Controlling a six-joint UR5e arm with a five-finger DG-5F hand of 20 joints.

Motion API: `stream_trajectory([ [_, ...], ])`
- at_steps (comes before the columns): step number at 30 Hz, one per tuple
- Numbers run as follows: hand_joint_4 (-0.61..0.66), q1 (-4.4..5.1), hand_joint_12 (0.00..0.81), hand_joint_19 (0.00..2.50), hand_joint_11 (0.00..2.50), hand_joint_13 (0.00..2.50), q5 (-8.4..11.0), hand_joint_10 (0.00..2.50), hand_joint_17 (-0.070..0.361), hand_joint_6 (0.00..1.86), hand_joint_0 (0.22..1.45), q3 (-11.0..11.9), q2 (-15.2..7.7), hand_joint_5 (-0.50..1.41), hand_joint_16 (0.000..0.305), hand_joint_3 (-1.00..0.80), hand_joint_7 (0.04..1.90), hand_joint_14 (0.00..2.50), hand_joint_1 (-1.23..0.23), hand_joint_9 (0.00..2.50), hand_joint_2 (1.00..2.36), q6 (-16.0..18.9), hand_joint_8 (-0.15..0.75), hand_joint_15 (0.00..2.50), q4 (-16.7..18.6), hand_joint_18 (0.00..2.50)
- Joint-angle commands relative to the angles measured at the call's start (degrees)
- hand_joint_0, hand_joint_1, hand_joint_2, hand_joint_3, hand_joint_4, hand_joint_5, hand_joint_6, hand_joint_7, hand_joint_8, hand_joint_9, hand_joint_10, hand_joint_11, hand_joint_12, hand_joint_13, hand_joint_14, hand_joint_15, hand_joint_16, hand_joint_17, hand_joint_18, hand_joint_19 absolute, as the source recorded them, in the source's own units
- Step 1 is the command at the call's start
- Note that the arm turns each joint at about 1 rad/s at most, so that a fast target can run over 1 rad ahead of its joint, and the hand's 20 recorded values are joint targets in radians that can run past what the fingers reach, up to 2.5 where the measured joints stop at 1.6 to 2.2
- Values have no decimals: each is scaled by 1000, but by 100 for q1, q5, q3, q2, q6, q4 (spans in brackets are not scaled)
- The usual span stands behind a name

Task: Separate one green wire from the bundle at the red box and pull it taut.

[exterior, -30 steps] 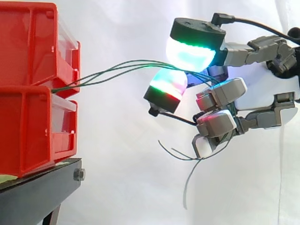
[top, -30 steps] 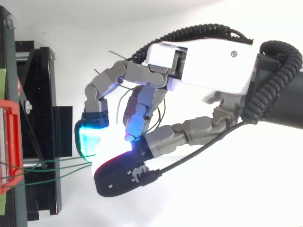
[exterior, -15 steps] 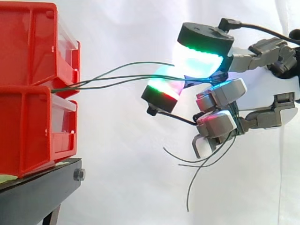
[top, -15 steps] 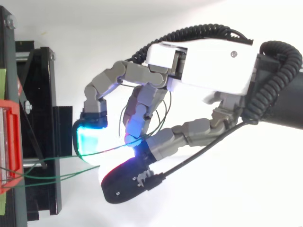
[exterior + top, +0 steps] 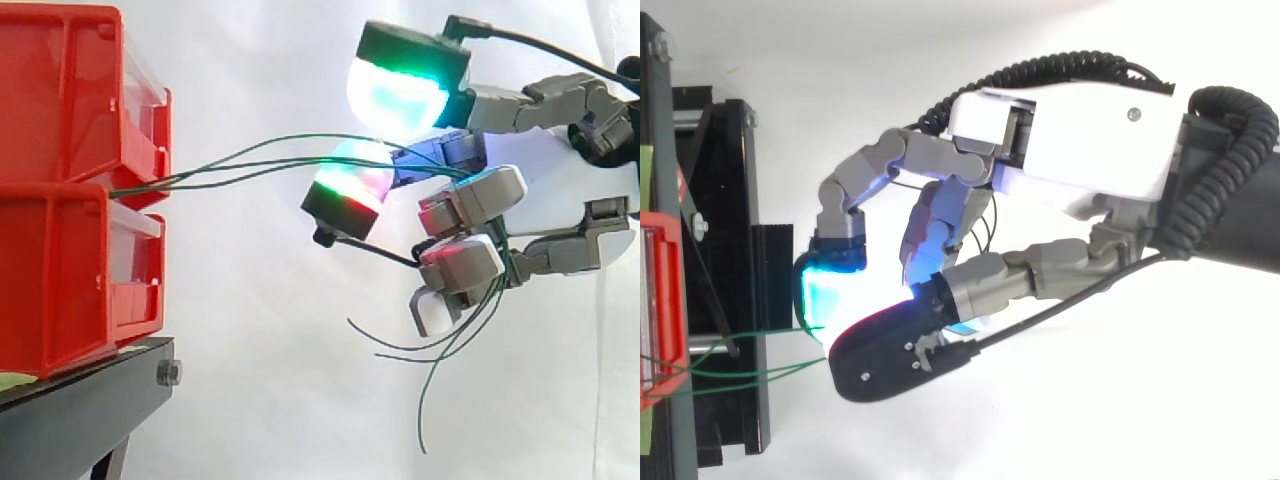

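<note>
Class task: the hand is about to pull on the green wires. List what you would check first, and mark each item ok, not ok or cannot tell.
1. The wires reach the bins: ok.
2. The hand holds the wires in curled fingers, with loose ends hanging below: ok.
3. One wire split from the rest: not ok; several run into the hand together.
4. The wires are taut: not ok; they bow between bins and hand.
5. The glowing pads pinch a wire: cannot tell.
6. The bins sit on the stand: ok.
</note>
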Motion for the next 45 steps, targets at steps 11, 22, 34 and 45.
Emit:
stream_trajectory([
  [11, 52, -8, 328, 728, 1614, 1177, 27, 5, 118, 904, 614, 2, 1, -156, 52, -238, 982, 28, -676, 1378, 1021, 0, 251, 1055, 0, 714],
  [22, 88, 1, 353, 718, 1595, 1199, 36, 6, 126, 895, 522, -7, 1, -150, 56, -500, 948, 27, -573, 1399, 1000, 9, 275, 1044, 0, 739],
  [34, 69, 1, 328, 727, 1596, 1180, 54, 10, 116, 898, 629, 2, 1, -142, 52, -372, 1004, 29, -743, 1382, 1012, 9, 251, 1051, 0, 716],
  [45, -55, 10, 331, 715, 1587, 1165, 54, 12, 113, 913, 633, 2, 1, -122, 50, -139, 1080, 31, -792, 1382, 1026, 9, 238, 1036, 0, 722],
])
